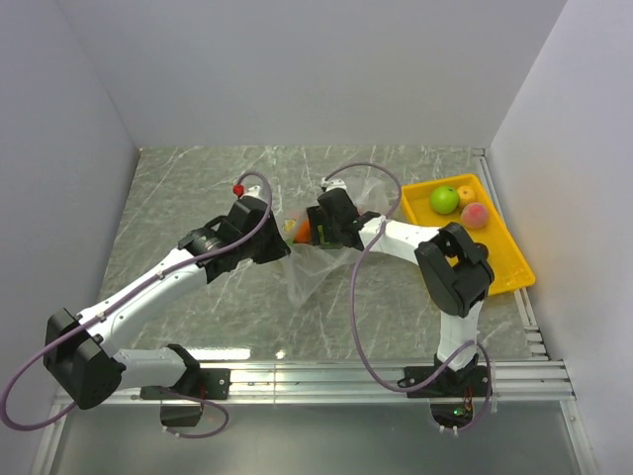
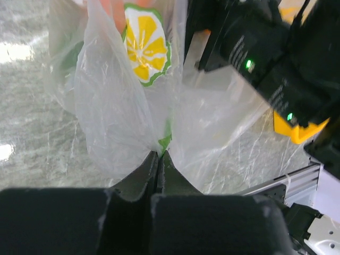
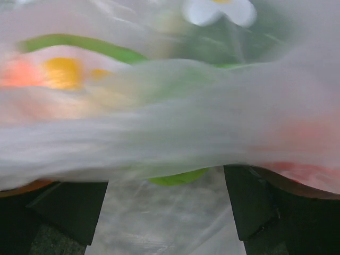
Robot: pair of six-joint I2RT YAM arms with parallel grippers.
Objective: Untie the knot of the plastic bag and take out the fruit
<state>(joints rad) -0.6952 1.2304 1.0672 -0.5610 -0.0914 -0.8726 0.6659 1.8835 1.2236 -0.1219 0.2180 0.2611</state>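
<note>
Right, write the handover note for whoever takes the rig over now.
Left gripper: shut on a fold of the plastic bag.
Right gripper: open, with film draped across in front of it. The view is blurred.
The bag hangs between both grippers, and an orange item shows through the film.
Done: a green fruit, an orange fruit and a reddish fruit sit in the yellow tray.
Left: take out the orange item. The knot cannot be made out, so check it.
</note>
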